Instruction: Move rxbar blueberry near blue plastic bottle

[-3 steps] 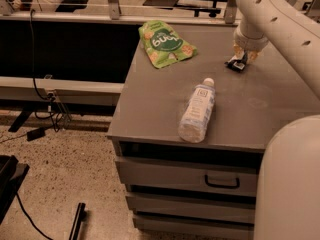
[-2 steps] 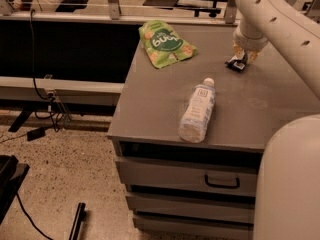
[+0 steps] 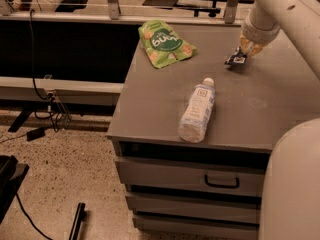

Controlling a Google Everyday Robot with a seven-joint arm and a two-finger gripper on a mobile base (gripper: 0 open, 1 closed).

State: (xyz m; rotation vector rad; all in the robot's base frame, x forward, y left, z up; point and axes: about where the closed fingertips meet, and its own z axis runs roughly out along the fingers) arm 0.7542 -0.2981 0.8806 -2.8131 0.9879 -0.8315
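Observation:
The rxbar blueberry (image 3: 235,60) is a small dark bar with a white patch, at the back right of the grey cabinet top (image 3: 250,104). My gripper (image 3: 240,55) reaches down from the upper right and is shut on the bar, holding it tilted just at the surface. The blue plastic bottle (image 3: 197,110) lies on its side near the front middle of the top. Its white cap points toward the back, and it lies well apart from the bar.
A green snack pouch (image 3: 164,43) lies at the back left of the cabinet top. My white arm (image 3: 280,14) crosses the upper right and my body (image 3: 295,184) fills the lower right. The cabinet has drawers (image 3: 220,179) in front; cables lie on the floor at left.
The gripper has shifted slightly up and to the right, and the bar has tilted up a little. The bottle and the pouch have not moved.

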